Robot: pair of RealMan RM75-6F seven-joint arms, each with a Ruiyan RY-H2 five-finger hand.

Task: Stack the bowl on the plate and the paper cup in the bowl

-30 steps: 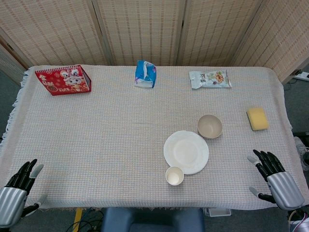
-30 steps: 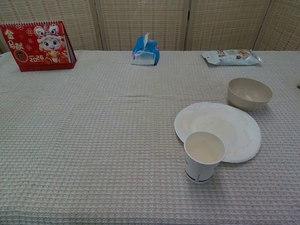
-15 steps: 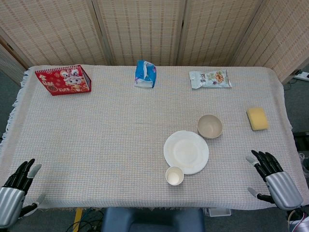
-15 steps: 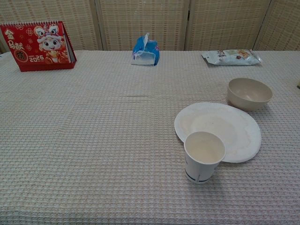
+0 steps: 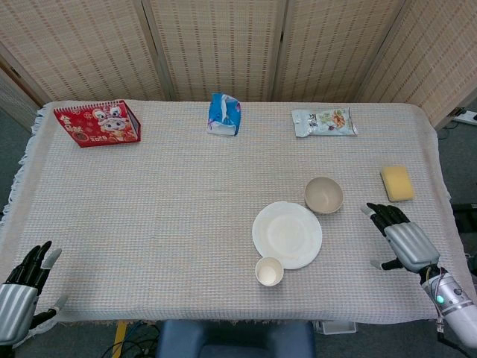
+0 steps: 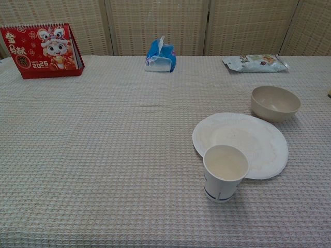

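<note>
The right hand (image 5: 395, 237) hovers over the table's right side, fingers spread and holding nothing. Just beyond its fingertips and to its left sits the beige bowl (image 5: 324, 195), empty and upright on the cloth. The white plate (image 5: 287, 235) lies further to the hand's left, its rim close beside the bowl. The paper cup (image 5: 269, 271) stands upright at the plate's near edge. A yellow sponge (image 5: 397, 183) lies just ahead of the right hand. The left hand (image 5: 21, 287) hovers at the near left table corner, well apart from everything, fingers apart and empty.
</note>
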